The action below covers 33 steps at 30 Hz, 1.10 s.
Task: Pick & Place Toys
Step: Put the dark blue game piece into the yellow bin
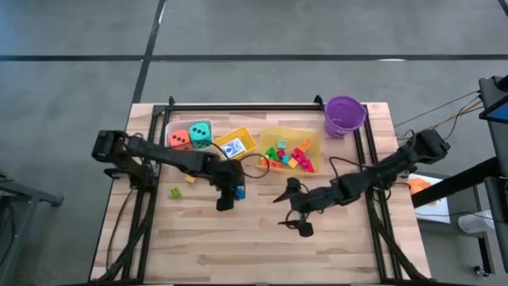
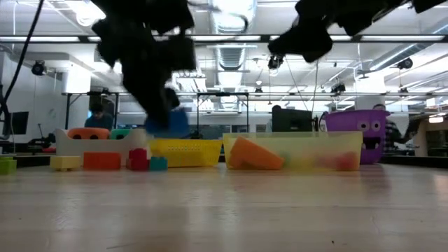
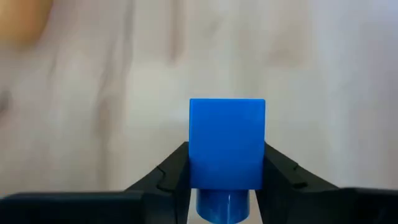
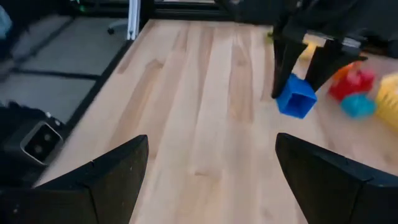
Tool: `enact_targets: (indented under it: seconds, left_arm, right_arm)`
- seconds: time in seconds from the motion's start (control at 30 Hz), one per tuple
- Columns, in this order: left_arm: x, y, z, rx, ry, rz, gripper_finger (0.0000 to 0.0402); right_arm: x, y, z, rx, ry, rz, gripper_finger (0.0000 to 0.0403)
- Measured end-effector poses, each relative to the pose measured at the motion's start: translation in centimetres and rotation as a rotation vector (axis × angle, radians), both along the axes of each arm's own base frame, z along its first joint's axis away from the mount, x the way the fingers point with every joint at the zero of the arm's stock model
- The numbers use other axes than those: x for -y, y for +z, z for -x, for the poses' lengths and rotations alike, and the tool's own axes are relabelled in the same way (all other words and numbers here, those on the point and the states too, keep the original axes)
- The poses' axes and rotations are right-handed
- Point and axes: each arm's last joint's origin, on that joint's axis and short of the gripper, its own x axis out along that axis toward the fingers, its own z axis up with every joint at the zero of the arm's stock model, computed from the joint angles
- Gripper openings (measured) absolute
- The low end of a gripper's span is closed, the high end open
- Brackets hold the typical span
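The blue brick [image 3: 227, 143] has its lower stud cut off by the left wrist view's edge. In the low view, the toys inside the clear bin [image 2: 294, 150] blur together.

1. We look along the pale wooden counter [image 4: 205, 99], its planks running away from us.
2. Our right gripper [image 4: 211, 180] fills the lower edge; its two dark fingers [image 4: 112, 174] stand wide apart with only bare wood between them.
3. Farther off, the left gripper [image 4: 305, 71] reaches down from above, and its dark fingers pinch a blue brick [image 4: 296, 96], which hangs tilted just above the counter.
4. Beyond that brick we see a red toy [image 4: 351, 84] with a teal toy [image 4: 359, 106] just beside it; both are blurred.
5. A yellow object [image 4: 388, 96] shows at the edge, cut off.
6. Off the counter's side lies grey floor [image 4: 50, 74].
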Motion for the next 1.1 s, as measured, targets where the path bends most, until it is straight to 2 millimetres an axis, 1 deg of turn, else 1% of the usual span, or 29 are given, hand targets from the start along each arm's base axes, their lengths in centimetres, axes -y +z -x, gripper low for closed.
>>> enact_targets:
  seconds: [0.17,0.27,0.33,0.47,0.6,0.7,0.8,0.9,1.0,1.1]
  left_arm:
    - [0.7,3.9,-0.4,0.219,0.004,0.268,0.0122]
    - [1.4,4.9,-0.9,0.286,-0.010,0.385,0.0122]
    - [1.9,5.2,-1.1,0.311,-0.035,0.430,0.0122]
    - [2.2,5.5,-1.3,0.333,-0.030,0.470,0.0122]
    - [2.5,5.7,-1.3,0.340,-0.035,0.479,0.0122]
    - [2.7,6.3,-1.6,0.373,-0.041,0.491,0.0122]
    - [2.9,7.2,-2.0,0.411,-0.054,0.494,0.0122]
    - [3.4,7.8,-2.1,0.430,-0.080,0.493,0.0122]
    - [4.0,8.1,-2.1,0.435,-0.121,0.494,0.0122]
    - [4.5,7.9,-1.9,0.426,-0.143,0.490,0.0122]
  right_arm:
    - [-1.7,1.5,0.1,0.099,0.057,0.244,0.0348]
    - [-2.8,2.8,0.2,0.161,0.051,0.391,0.0348]
    - [-3.4,4.0,0.0,0.203,0.057,0.433,0.0348]
    - [-3.8,6.2,-0.5,0.257,0.046,0.416,0.0348]
    - [-3.8,7.5,-0.8,0.228,0.025,0.382,0.0348]
    - [-4.0,7.4,-1.4,0.195,0.033,0.400,0.0348]
    - [-4.6,6.3,-2.5,0.144,0.057,0.445,0.0348]
    - [-5.3,6.0,-3.9,0.122,0.006,0.437,0.0348]
    - [-5.9,6.8,-5.1,0.145,-0.034,0.431,0.0341]
    - [-6.7,7.7,-5.9,0.159,-0.023,0.457,0.0323]
